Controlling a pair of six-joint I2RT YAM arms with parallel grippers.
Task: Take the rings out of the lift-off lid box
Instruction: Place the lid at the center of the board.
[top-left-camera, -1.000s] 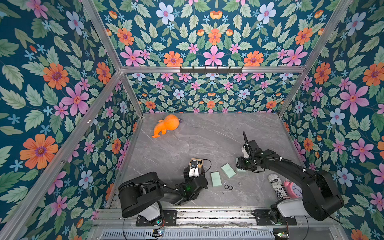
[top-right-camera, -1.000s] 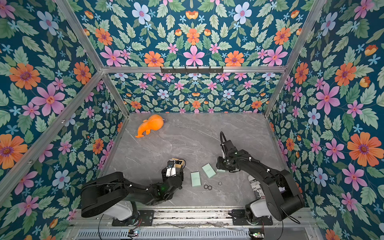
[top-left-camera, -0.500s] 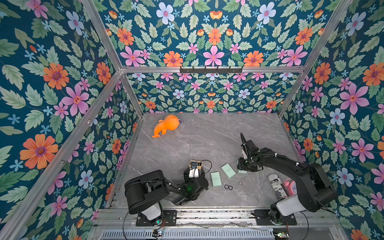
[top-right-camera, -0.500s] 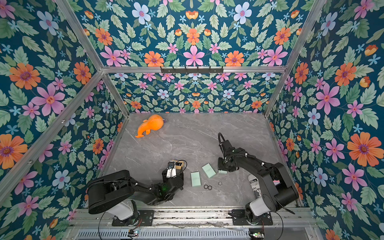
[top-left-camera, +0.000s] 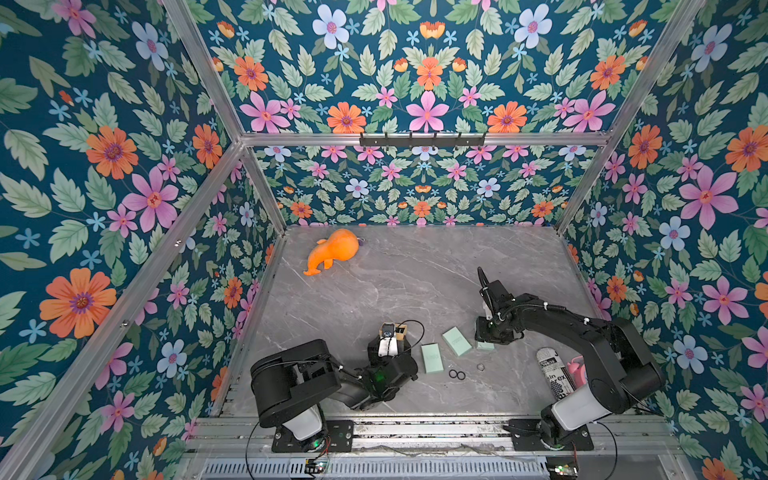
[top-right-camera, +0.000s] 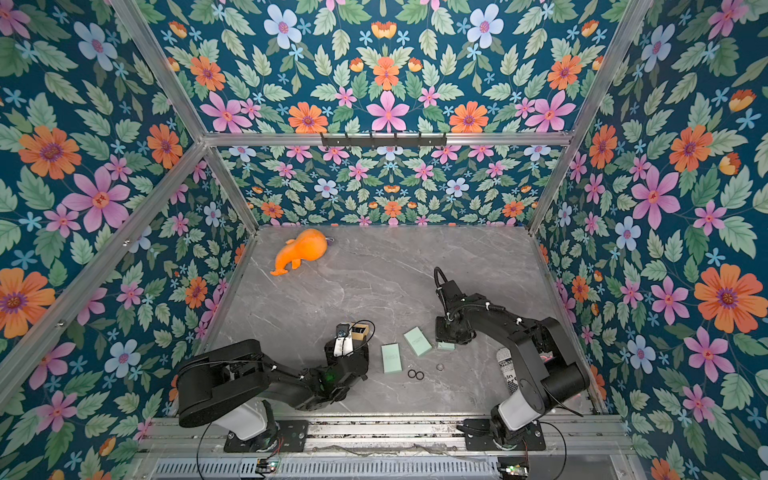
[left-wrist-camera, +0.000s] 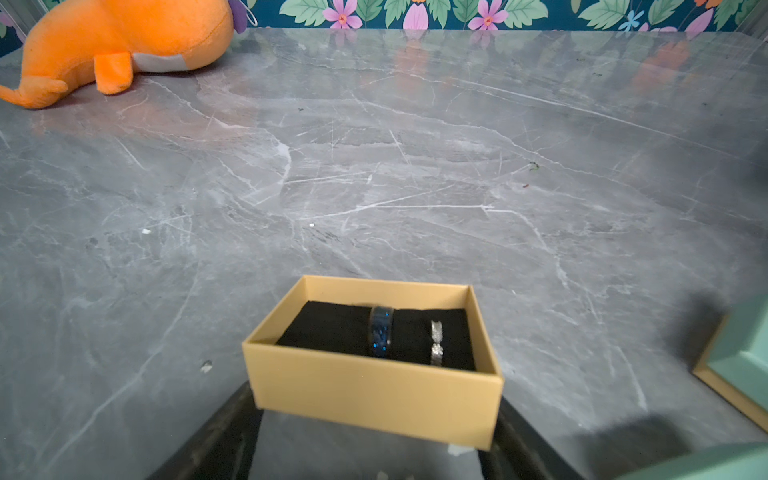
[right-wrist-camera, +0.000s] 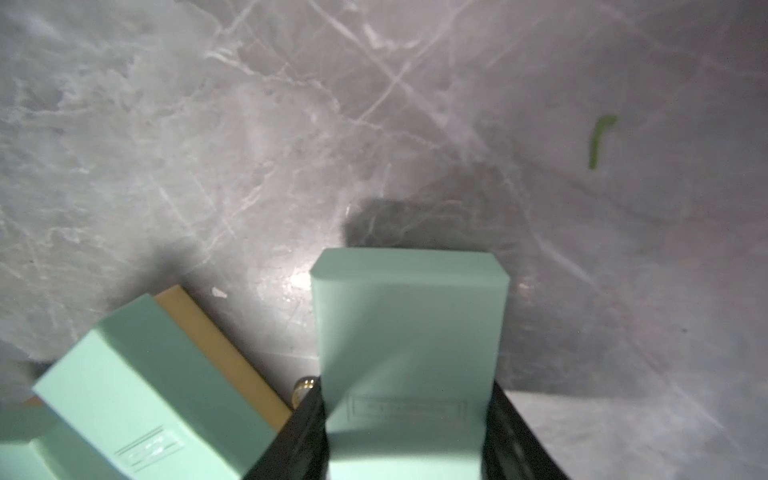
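Rings (top-left-camera: 457, 375) lie beside a mint-green box (top-left-camera: 432, 358), orange plush (top-left-camera: 332, 250) well apart.

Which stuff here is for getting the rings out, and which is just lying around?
For the job:
- open tan box
- two rings inside it
- three loose rings
- held mint-green lid
- two mint-green boxes

Just lying about:
- orange plush toy
- printed can

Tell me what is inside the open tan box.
Inside the tan box sits a black insert holding, upright, a dark blue-flecked ring and a silvery ring. Their lower halves are sunk out of sight in it, and the box's front wall hides the insert's near edge.
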